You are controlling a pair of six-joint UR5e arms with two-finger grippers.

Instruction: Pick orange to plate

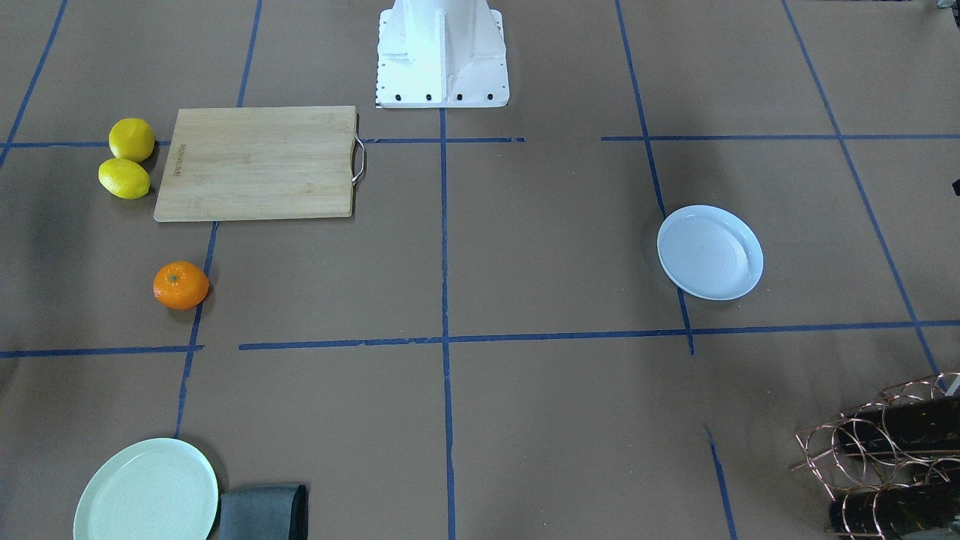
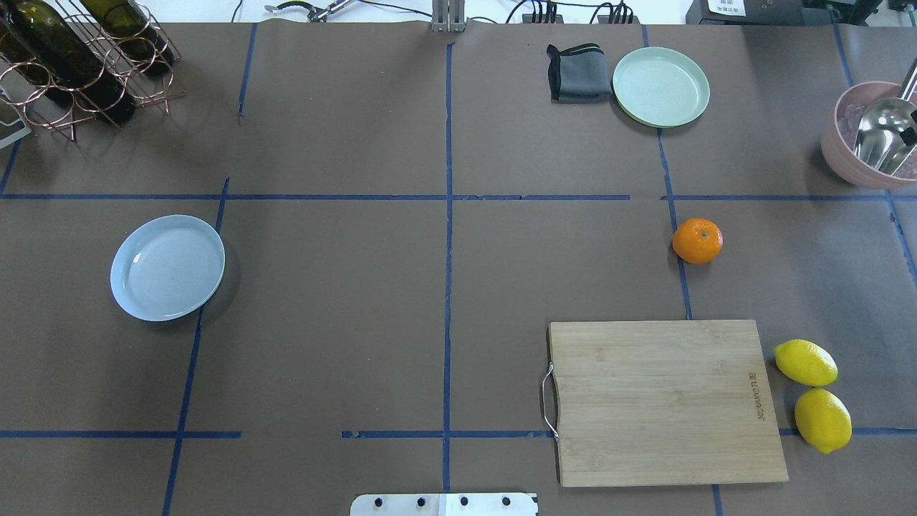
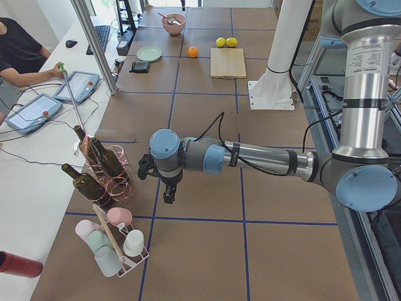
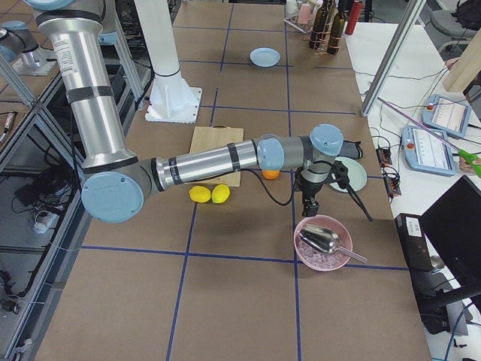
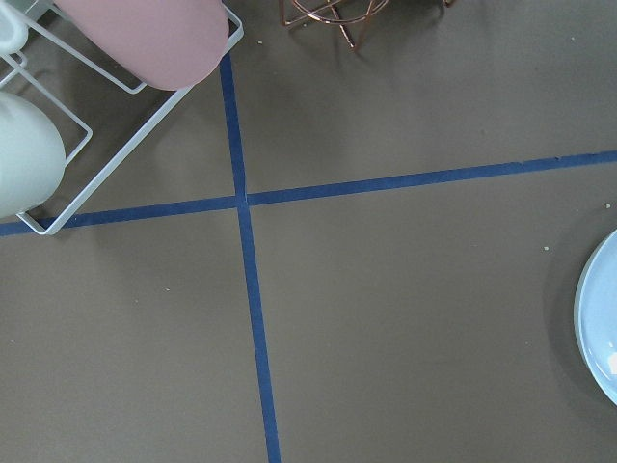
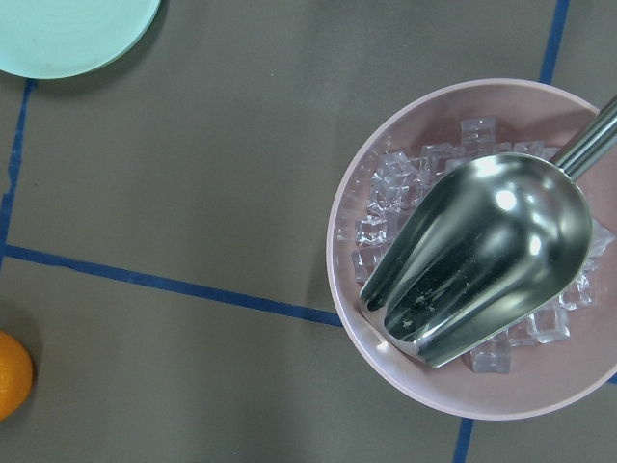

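Note:
The orange (image 2: 697, 241) lies alone on the brown table between the cutting board and the pale green plate, and its edge shows at the lower left of the right wrist view (image 6: 12, 374). The white, bluish plate (image 2: 167, 266) is empty on the other side of the table; its rim shows at the right of the left wrist view (image 5: 603, 328). My left gripper (image 3: 169, 195) hangs above the table near the bottle rack. My right gripper (image 4: 309, 207) hangs between the orange (image 4: 270, 174) and the pink bowl. Both show only in side views, so I cannot tell their state.
A wooden cutting board (image 2: 666, 401) has two lemons (image 2: 813, 394) beside it. A pale green plate (image 2: 660, 86) and grey cloth (image 2: 577, 72) lie at the far edge. A pink bowl (image 6: 386, 347) holds ice and a metal scoop (image 6: 472, 256). A copper bottle rack (image 2: 79, 64) and cup rack (image 3: 116, 248) stand by the left arm.

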